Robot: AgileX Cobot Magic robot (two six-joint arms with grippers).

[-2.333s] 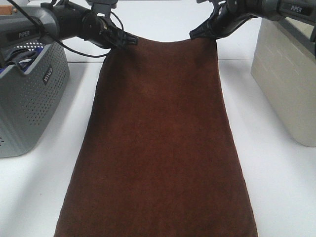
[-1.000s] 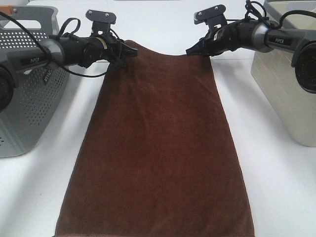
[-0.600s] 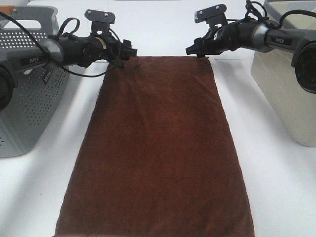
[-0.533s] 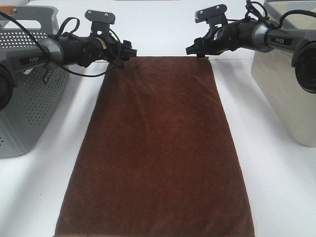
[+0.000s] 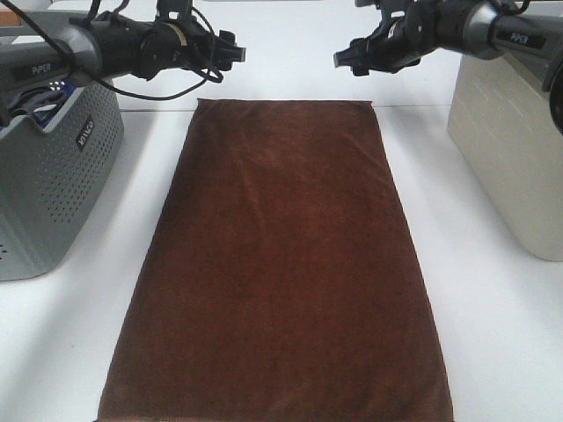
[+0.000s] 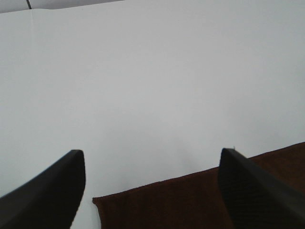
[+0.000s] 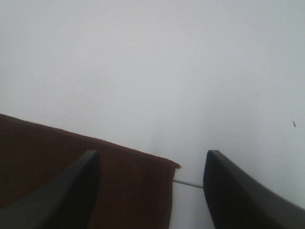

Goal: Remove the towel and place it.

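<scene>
The dark reddish-brown towel (image 5: 277,264) lies flat and spread out on the white table, its long side running from the far middle to the front edge. My left gripper (image 5: 236,53) hovers open and empty above the towel's far left corner (image 6: 143,202). My right gripper (image 5: 343,57) hovers open and empty above the far right corner (image 7: 143,176). Both wrist views show wide-apart fingers with nothing between them and a towel corner below.
A grey perforated basket (image 5: 53,176) stands at the left, with dark items inside. A beige bin (image 5: 515,149) stands at the right. White table (image 5: 493,334) shows on both sides of the towel.
Both grippers let go of the towel's far corners and opened, and the left one rose away from it. The towel's far edge dropped flat onto the table.
</scene>
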